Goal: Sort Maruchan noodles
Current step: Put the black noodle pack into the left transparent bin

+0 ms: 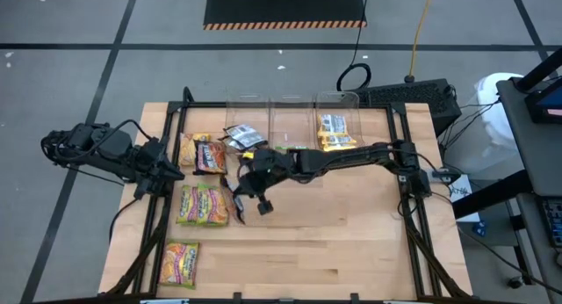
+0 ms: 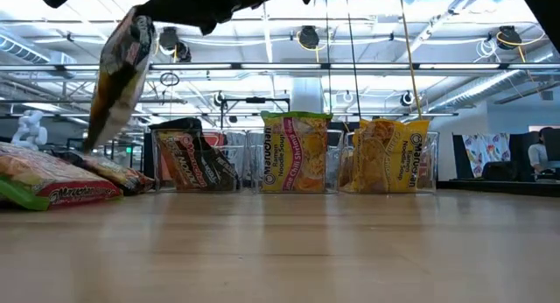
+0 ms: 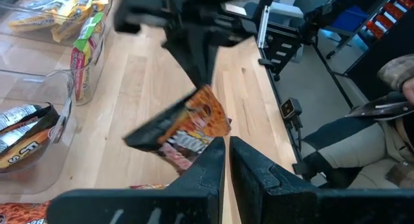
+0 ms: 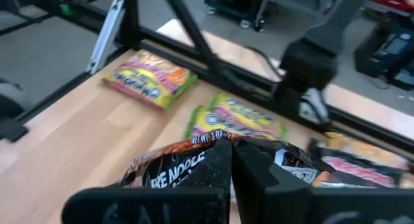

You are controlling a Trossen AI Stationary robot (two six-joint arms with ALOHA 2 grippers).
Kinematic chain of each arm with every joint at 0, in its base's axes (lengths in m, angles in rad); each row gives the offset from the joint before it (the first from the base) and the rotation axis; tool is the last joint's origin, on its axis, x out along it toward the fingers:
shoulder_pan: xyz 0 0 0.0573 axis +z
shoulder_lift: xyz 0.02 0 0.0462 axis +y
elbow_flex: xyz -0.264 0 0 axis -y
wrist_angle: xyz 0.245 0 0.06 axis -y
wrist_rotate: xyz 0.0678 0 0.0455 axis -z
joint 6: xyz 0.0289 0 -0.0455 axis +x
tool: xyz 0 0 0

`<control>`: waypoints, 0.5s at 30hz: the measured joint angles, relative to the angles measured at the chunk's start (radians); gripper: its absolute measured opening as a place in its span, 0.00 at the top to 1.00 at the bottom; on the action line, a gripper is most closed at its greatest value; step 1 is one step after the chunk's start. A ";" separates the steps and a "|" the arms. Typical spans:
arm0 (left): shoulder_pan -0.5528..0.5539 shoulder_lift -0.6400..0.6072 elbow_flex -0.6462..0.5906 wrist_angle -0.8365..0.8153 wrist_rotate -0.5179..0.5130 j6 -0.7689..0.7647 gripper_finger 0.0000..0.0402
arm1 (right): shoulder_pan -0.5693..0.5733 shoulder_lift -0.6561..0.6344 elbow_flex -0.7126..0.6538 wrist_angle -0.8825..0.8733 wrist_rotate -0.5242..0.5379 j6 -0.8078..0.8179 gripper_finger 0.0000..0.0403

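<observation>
Three clear bins [image 1: 292, 112] line the table's far edge, five packets lie loose at the left, and the right gripper [image 1: 246, 197], arm stretched leftward across the table, pinches one black packet [image 2: 122, 75] aloft, while the left gripper [image 1: 172, 173] waits nearly closed, empty.

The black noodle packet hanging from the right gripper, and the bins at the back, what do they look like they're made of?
The black packet, pinched in the right gripper, looks like thin glossy plastic film: it droops, creases and catches light. The bins look like clear rigid plastic, since the packets standing inside show straight through their walls. The table looks like pale, matte-finished wood with visible plank seams.
</observation>
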 joint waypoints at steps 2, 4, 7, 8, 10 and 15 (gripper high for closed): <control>0.000 0.000 0.000 0.000 0.000 -0.001 0.93 | -0.020 -0.015 0.000 0.000 0.000 0.001 1.00; 0.000 0.000 0.000 0.000 0.000 0.000 0.93 | -0.040 -0.032 0.000 -0.001 0.020 0.000 1.00; 0.000 0.000 0.000 0.000 0.000 0.002 0.93 | -0.076 -0.059 0.000 0.000 0.052 -0.001 1.00; 0.000 0.000 0.000 0.000 0.000 0.005 0.93 | -0.089 -0.068 0.000 0.002 0.050 -0.001 1.00; 0.000 0.000 0.000 0.000 0.000 0.010 0.93 | -0.114 -0.087 0.000 0.006 0.050 0.000 1.00; 0.000 0.000 0.000 0.000 0.000 0.010 0.93 | -0.181 -0.132 0.000 0.025 0.046 0.000 1.00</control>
